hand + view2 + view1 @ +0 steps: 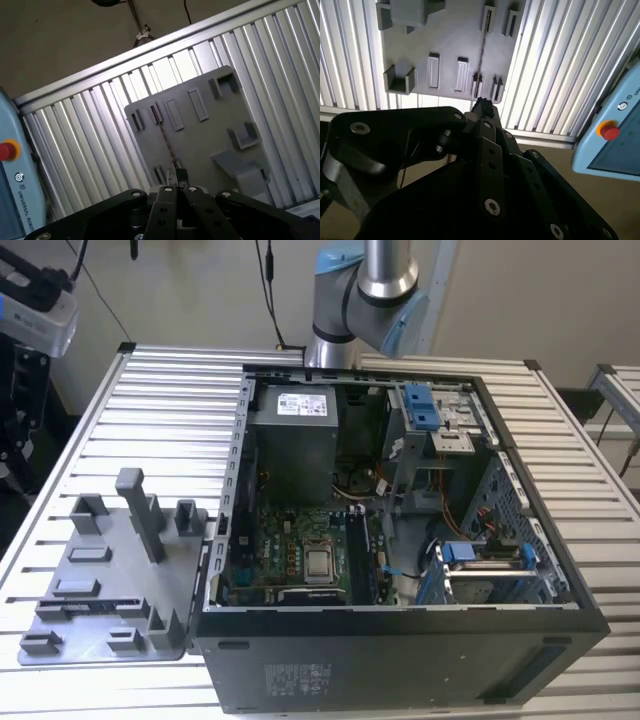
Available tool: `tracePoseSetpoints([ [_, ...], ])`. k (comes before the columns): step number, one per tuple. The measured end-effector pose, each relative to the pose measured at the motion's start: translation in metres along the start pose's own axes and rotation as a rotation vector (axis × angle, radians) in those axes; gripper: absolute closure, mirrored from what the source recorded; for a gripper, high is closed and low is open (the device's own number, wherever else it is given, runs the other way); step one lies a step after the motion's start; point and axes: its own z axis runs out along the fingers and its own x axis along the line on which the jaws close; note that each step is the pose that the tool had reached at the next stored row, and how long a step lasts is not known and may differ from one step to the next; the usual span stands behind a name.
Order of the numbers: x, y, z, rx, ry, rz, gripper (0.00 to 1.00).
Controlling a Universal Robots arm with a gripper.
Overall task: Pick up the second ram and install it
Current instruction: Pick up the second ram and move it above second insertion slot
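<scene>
- Second ram [482, 55] stood on edge in a slot of the grey fixture plate [450, 45]. It read as one thin dark line across the plate in both wrist views [166, 142].
- Gripper [482, 105] hung above the plate, well apart from it. The fingertips were drawn close together with nothing between them [176, 175].
- Key relation: the ram lay straight ahead of the fingertips, and its long axis ran away from them across the plate — nearly in line with the gripper's own pointing direction.
- In the exterior view the fixture plate [110, 570] sat on the slatted surface [170, 390], just beside the open computer case [400, 640], on the exterior view's left. The arm [365, 290] rose behind the case.
- A pendant with a red button [615, 145] lay off the surface edge.
- Hard to make out: the ram showed edge-on, so I could not judge its flat faces or how deep it sat. Its near end was hidden behind the fingertips.
- The memory slots in the case were too dark to judge — I could not tell whether a first stick was seated.
</scene>
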Motion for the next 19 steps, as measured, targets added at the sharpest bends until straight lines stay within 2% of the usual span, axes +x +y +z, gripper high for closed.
tracePoseSetpoints([
  [6,0.0,0.0,0.0001,-0.0018,-0.0056,-0.039,0.89],
  [11,0.0,0.0001,0.0001,-0.0012,-0.0045,-0.082,0.89],
  [19,0.0,0.0001,0.0001,-0.0016,-0.0061,-0.084,0.89],
])
